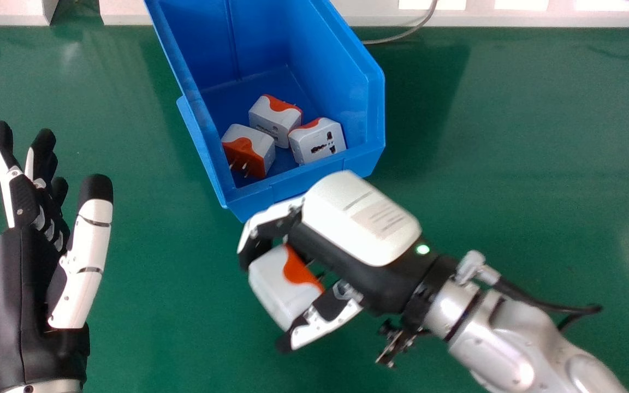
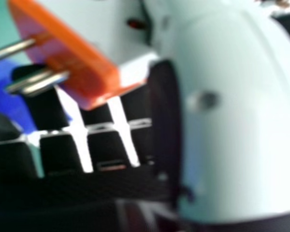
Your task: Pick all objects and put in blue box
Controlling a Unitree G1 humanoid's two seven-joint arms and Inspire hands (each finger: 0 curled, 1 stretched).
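Note:
In the head view my right hand point(image 1: 358, 224) is curled round a white and orange plug adapter point(image 1: 282, 284), just in front of the near edge of the blue box point(image 1: 309, 177). Inside the box lie three similar adapters: one at the left point(image 1: 251, 144), one behind point(image 1: 273, 117) and one at the right point(image 1: 320, 141). My left hand point(image 1: 30, 273) rests at the far left with its fingers straight and nothing in them. In the right hand view the held adapter point(image 2: 72, 53) shows its metal pins, beside the thumb of my right hand point(image 2: 237, 116).
A green table point(image 1: 511, 136) lies under everything. Behind the box runs a white ledge point(image 1: 511, 19), with a grey cable point(image 1: 402, 35) curving down from it near the box's back right side.

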